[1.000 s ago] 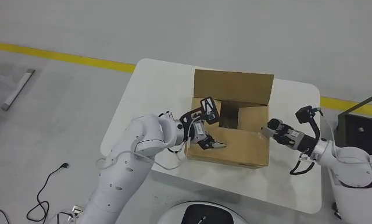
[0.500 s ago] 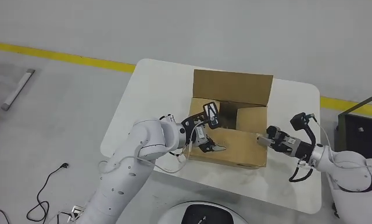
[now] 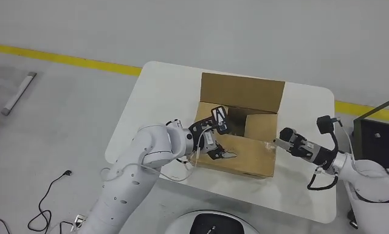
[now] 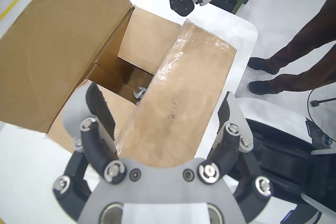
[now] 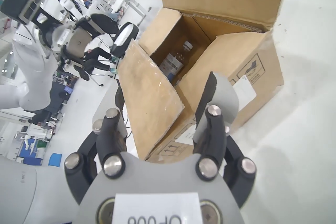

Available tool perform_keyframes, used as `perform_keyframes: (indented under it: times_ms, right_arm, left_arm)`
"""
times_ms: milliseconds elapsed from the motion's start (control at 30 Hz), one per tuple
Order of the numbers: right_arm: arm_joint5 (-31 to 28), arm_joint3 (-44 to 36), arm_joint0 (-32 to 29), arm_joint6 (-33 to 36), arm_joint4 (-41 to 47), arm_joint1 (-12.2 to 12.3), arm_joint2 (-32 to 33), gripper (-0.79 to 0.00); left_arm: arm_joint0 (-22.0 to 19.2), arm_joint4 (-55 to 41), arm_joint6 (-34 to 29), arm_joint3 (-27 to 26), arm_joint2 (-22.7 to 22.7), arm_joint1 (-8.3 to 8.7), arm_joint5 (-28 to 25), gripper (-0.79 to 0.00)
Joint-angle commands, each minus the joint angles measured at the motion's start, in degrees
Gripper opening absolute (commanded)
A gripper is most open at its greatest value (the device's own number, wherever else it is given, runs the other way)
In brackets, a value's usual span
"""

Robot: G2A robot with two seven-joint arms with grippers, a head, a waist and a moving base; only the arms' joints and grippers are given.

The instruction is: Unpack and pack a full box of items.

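A brown cardboard box point(image 3: 240, 134) stands in the middle of the white table point(image 3: 158, 94). Its far flap point(image 3: 243, 91) stands up and its taped near flap point(image 4: 181, 93) lies partly folded over the opening. My left gripper point(image 3: 222, 152) hovers over that flap, open, with its fingers point(image 4: 95, 107) spread to either side. My right gripper point(image 3: 283, 138) is at the box's right end, open, with nothing between its fingers point(image 5: 218, 93). Inside the box lie a bottle point(image 5: 175, 59) and a metal wrench point(image 4: 139, 92).
A green cart point(image 3: 372, 132) stands off the table's right edge. A yellow floor line point(image 3: 67, 61) runs behind the table. Bare tabletop lies left of the box and along the near right side.
The box has slid slightly to the left. My right arm's elbow has swung out to the right while its gripper stayed at the box's end. The left gripper has hardly moved.
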Motion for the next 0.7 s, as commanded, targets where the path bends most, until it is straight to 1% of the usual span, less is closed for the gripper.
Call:
perform_keyframes:
  times_ms: [0,33,133,233,267,333,433,467,500,533,567,667]
  right_arm:
    - [0.62,1.01,0.76,0.14,1.43,0.06,-0.81,-0.151]
    - [0.95,1.47,1.17,0.33,2.56,0.07,-1.31,-0.175]
    - [1.76,2.79,2.52,1.36,4.59,0.15,-2.73,-0.132]
    - [1.99,4.12,3.65,2.2,8.38,0.15,-4.14,-0.145]
    - [2.18,4.61,4.0,2.95,9.17,0.22,-4.37,-0.135]
    - [2.69,5.58,4.71,4.15,9.14,0.38,-4.73,-0.16]
    - [3.71,7.39,5.53,5.0,13.32,0.39,-5.55,-0.169]
    - [3.78,7.8,5.85,5.76,13.01,0.5,-5.64,-0.191]
    - [3.66,8.05,6.13,6.23,12.48,0.58,-5.74,-0.191]
    - [3.79,8.35,6.29,6.51,12.25,0.64,-5.95,-0.163]
    - [4.01,8.59,6.46,6.52,12.17,0.68,-6.11,-0.188]
    - [4.28,8.84,6.83,6.66,11.76,0.81,-6.48,-0.188]
  left_arm:
    - [0.14,-0.23,0.06,-0.22,0.18,0.15,0.09,0.0]
    - [0.3,-0.91,0.05,-0.18,0.29,0.2,0.11,0.0]
    - [0.51,-4.05,0.21,-0.4,-0.04,0.36,0.8,0.0]
    - [0.39,-5.17,-0.39,-0.81,-0.33,0.63,0.84,0.0]
    - [0.45,-5.76,-0.21,-0.87,-0.42,0.69,0.93,0.0]
    - [0.59,-7.24,0.06,-0.69,-0.68,0.83,1.34,0.0]
    - [0.5,-8.6,-0.15,-0.35,-0.95,1.06,1.58,0.0]
    - [0.4,-8.73,-0.29,-0.28,-0.99,1.14,1.69,0.0]
    - [0.32,-8.84,-0.4,-0.3,-0.96,1.21,1.75,0.0]
    - [0.18,-8.66,-0.53,-0.4,-0.97,1.28,1.84,0.0]
    - [0.09,-8.53,-0.64,-0.47,-0.92,1.35,1.93,0.0]
    - [-0.3,-8.1,-0.84,-0.54,-0.68,1.53,2.15,0.0]
